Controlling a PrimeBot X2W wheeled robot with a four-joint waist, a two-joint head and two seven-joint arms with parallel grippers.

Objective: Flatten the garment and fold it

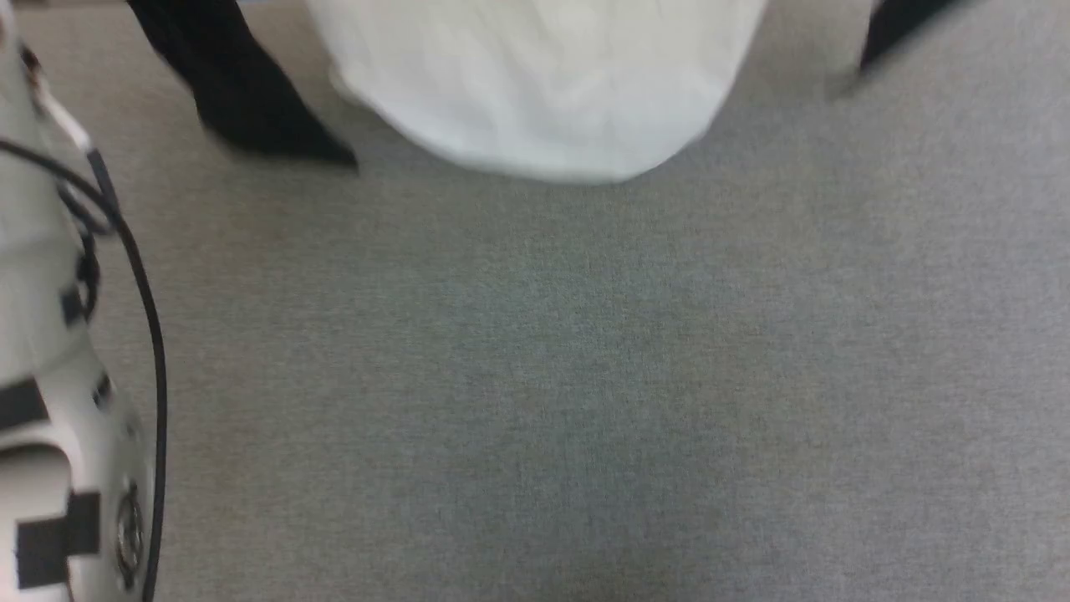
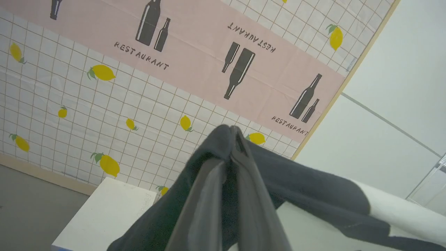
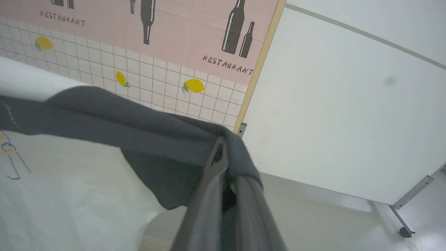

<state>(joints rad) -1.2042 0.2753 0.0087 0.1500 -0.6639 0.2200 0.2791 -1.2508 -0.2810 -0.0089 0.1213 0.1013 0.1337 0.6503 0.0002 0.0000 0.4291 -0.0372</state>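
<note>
Airborne: left jaws & right jaws each clenched on garment (image 1: 543, 84) at blk shoulders; grey surface (image 1: 535, 376) below garment's hem; not flat yet, fold not begun.

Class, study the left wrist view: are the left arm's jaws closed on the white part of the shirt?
No, the left jaws pinch black fabric of the soft white-bodied, black-sleeved shirt.

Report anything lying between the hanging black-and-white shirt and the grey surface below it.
Nothing visible does. The white-bodied, black-sleeved cotton shirt hangs over the flat grey surface; the pale forearm sits off to the left.
</note>
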